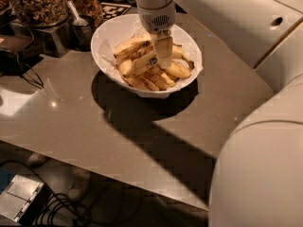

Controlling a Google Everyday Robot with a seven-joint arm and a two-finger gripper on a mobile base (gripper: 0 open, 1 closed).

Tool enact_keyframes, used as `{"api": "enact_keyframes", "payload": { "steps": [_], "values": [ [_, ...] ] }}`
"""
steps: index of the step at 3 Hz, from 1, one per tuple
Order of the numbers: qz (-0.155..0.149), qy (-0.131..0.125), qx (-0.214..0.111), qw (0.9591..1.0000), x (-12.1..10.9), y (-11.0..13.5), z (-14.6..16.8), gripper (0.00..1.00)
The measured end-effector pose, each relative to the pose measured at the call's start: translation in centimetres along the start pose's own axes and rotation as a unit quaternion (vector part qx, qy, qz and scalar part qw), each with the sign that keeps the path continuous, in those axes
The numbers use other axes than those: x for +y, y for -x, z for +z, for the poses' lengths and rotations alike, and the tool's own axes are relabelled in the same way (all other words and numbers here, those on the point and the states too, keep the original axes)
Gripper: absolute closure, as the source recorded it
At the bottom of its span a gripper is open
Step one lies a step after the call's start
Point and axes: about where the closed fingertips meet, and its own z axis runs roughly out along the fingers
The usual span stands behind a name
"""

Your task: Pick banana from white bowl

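The white bowl (111,38) stands at the back of the table and holds several yellow bananas. The banana (137,64) with a small dark sticker lies across the top of the pile, running from lower left up to the right. My gripper (162,60) reaches straight down into the middle of the bowl from the white arm above. It is partly open at the right end of this banana, close to the sticker. One pale finger (164,51) shows in front; the other is hidden behind the fruit.
Glass jars of nuts (37,3) and a metal cup with a spoon (81,26) stand at the back left beside the bowl. Dark cables (21,70) lie on the table's left. My white arm fills the right side (265,145). The table's front edge (118,174) runs diagonally, with floor clutter below.
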Motion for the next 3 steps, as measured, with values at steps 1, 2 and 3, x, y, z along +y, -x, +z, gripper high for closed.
{"api": "enact_keyframes", "payload": {
  "steps": [1, 2, 3],
  "values": [
    [-0.002, 0.012, 0.007, 0.9999, -0.4, -0.2, 1.4, 0.4],
    [-0.003, 0.023, 0.011, 0.9997, -0.6, -0.2, 2.7, 0.39],
    [-0.002, 0.032, 0.011, 0.9994, -0.4, -0.2, 3.9, 0.57]
  ]
}}
